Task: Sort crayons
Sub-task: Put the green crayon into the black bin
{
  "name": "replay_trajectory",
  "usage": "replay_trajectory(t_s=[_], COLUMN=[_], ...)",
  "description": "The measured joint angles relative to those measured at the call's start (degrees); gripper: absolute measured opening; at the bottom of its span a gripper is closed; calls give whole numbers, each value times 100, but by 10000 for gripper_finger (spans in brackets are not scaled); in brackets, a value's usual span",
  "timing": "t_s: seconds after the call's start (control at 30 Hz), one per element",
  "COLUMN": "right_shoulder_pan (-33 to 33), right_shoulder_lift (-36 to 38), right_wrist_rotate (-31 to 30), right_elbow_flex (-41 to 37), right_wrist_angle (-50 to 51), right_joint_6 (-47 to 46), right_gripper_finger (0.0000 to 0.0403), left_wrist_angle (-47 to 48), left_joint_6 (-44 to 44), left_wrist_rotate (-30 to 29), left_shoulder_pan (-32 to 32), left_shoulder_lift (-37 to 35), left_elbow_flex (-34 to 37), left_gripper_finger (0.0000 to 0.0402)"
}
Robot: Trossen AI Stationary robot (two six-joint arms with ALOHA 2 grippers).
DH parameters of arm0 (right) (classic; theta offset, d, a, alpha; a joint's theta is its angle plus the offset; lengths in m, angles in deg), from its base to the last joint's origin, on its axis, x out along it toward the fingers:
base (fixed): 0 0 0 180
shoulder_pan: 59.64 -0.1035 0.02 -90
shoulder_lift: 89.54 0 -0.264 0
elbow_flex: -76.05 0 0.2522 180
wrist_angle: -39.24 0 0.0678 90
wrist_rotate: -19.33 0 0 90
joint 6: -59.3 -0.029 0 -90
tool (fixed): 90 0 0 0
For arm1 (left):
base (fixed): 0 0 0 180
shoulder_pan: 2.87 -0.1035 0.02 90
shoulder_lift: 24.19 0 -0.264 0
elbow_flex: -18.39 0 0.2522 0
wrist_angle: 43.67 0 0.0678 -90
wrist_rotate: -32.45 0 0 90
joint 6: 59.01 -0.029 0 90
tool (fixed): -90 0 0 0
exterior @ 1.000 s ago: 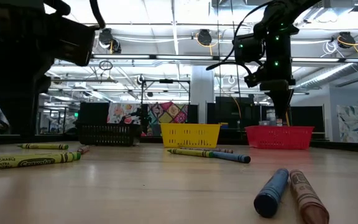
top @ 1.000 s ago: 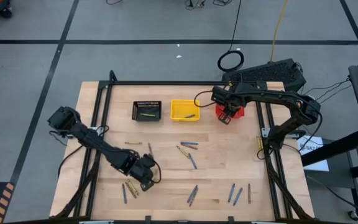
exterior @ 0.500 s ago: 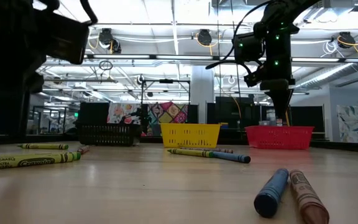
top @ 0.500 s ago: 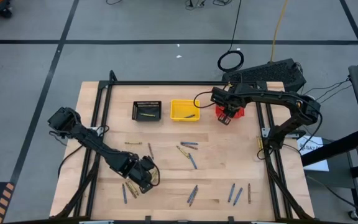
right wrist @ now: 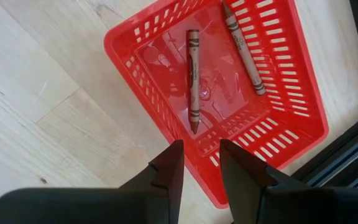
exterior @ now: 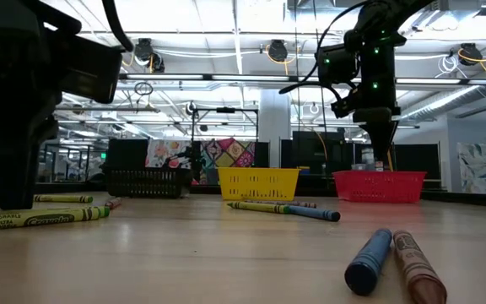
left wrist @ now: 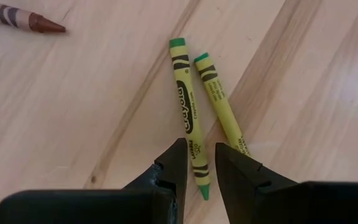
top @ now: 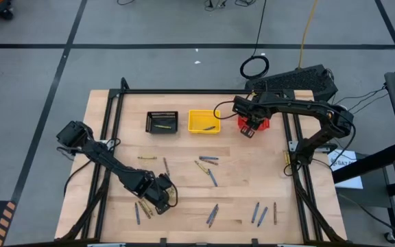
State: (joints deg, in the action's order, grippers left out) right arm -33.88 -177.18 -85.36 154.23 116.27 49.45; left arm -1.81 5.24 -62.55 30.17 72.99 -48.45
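Crayons lie scattered on the wooden table. My left gripper is open at the near left, pointing down over two olive-yellow crayons. Its fingers stand on either side of one crayon's end, and I see no contact. A brownish-red crayon lies close by. My right gripper hangs open over the red basket at the far right, with nothing between its fingers. Two brownish-red crayons lie on that basket's floor.
A black basket and a yellow basket stand left of the red one along the far side, each with a crayon inside. More crayons lie mid-table and near the front edge. A black frame borders the table.
My left gripper has sunk a little toward the two olive-yellow crayons and the table's near edge, still open. The crayons have not moved.
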Motion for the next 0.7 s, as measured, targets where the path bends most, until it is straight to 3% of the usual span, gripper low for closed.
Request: replay_trajectory(t_s=[0.7], right_shoulder_pan=[0], right_shoulder_lift=[0], right_wrist_rotate=[1], right_elbow_flex=[0], right_wrist_angle=[-44], right_joint_6=[2], right_gripper_finger=[91], left_wrist_angle=[112], left_joint_6=[293], left_wrist_rotate=[-155], left_shoulder_pan=[9], left_shoulder_lift=[383], left_elbow_flex=[-16], left_gripper_finger=[76])
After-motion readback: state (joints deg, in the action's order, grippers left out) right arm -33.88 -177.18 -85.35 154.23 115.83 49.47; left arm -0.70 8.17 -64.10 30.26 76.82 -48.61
